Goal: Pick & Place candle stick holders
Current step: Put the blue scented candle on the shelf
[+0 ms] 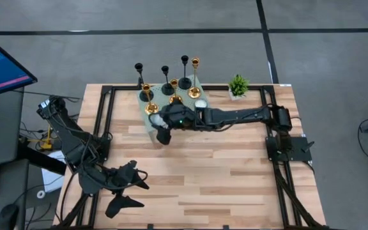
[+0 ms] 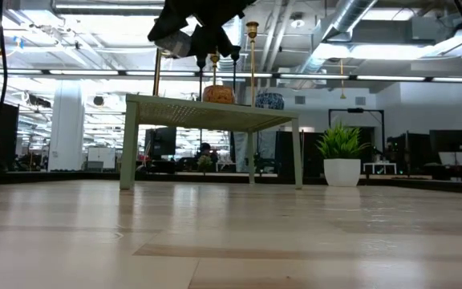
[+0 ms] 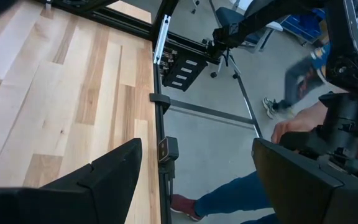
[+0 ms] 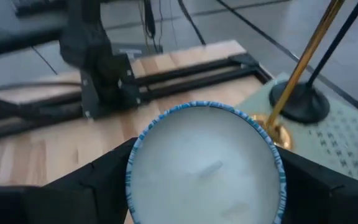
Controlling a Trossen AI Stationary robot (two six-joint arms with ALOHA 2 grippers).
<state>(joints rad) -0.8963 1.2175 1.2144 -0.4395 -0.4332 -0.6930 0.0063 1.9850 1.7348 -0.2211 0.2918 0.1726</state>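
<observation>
A small green stand [image 1: 151,128] at the bench's far edge carries the candle stick holders [image 1: 184,82]. The right gripper [image 4: 207,180] pinches a white candle [image 4: 205,165] in a blue-rimmed cup. The left gripper [image 3: 194,177] hangs spread at the near-left corner. The holders look rigid, top-heavy and slippery; grip them low on the stem.

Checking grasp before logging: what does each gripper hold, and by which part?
The right gripper grips a white candle in a blue-rimmed cup by opposite sides of its round wall. The left gripper is open, holding nothing.

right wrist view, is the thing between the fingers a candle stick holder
No, a round white candle with a blue patterned rim sits between the right gripper's fingers.
</observation>
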